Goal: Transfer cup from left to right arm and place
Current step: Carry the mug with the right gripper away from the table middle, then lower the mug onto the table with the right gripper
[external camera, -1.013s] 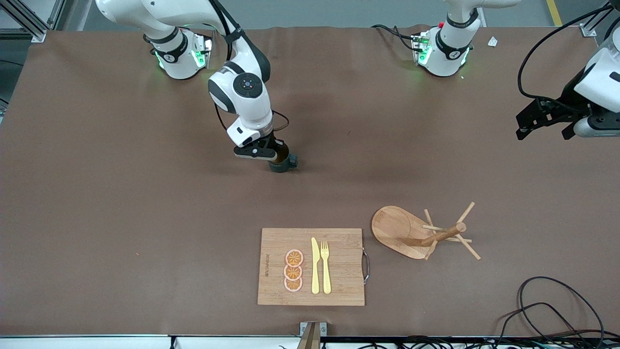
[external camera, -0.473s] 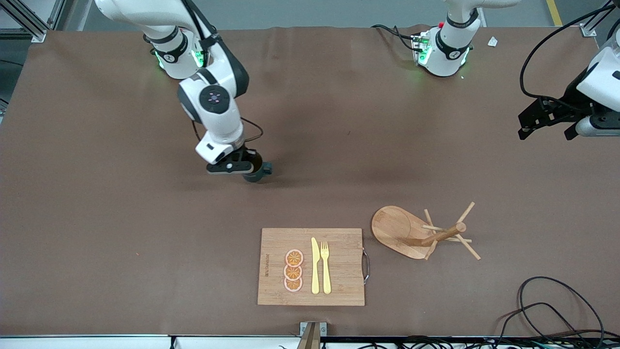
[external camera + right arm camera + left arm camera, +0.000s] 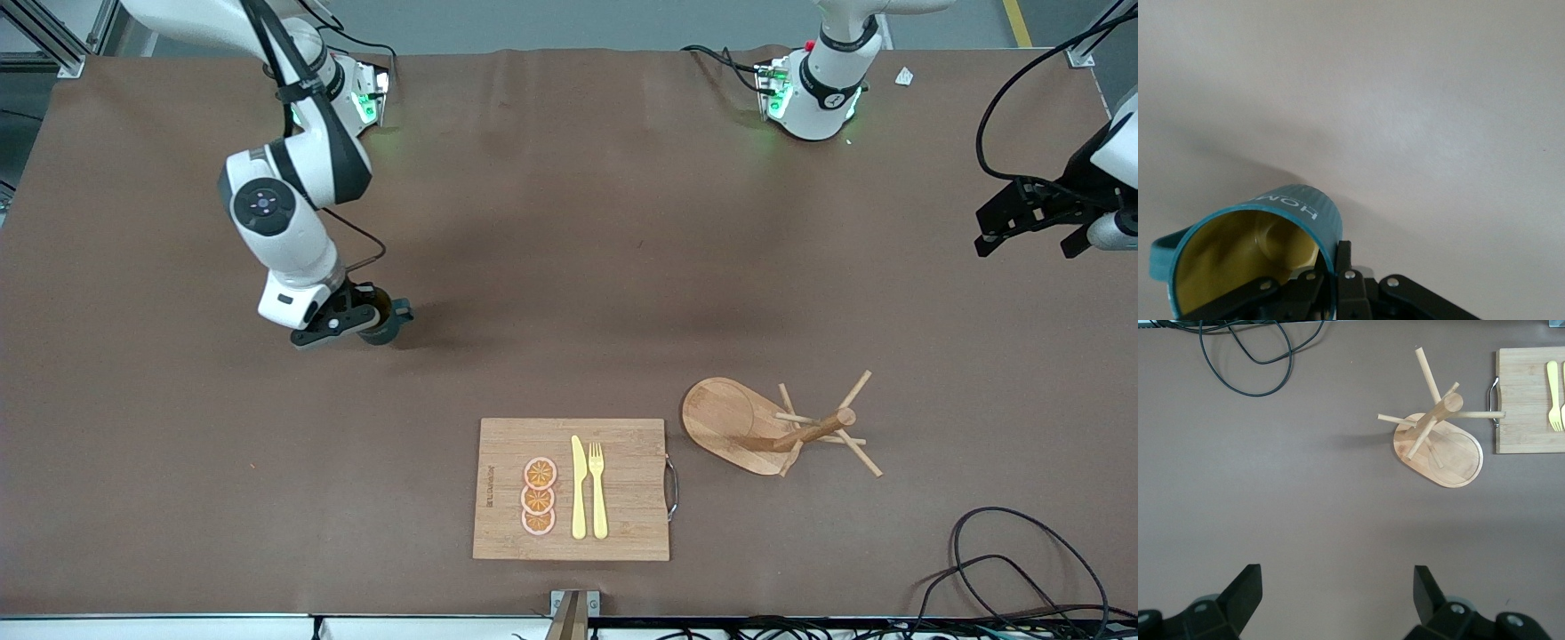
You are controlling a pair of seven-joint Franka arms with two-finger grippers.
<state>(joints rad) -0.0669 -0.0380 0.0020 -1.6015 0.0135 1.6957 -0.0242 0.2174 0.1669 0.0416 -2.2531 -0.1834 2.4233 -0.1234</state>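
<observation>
The cup (image 3: 388,322), a dark teal ribbed mug with a loop handle and yellowish inside, hangs in my right gripper (image 3: 366,316) over bare table toward the right arm's end. In the right wrist view the cup (image 3: 1255,250) fills the lower corner, and the right gripper (image 3: 1331,273) is shut on its rim, one finger inside and one outside. My left gripper (image 3: 1031,218) is open and empty, raised over the left arm's end of the table; the left wrist view shows its fingertips (image 3: 1251,587) wide apart.
A wooden peg rack (image 3: 782,427) stands toward the left arm's end, also in the left wrist view (image 3: 1438,437). A cutting board (image 3: 498,489) with fruit slices, a yellow knife and a fork lies near the front edge. Black cables (image 3: 1022,560) lie beside the rack.
My right gripper has carried the cup toward the right arm's end of the table. The left gripper has drifted slightly farther toward its own end.
</observation>
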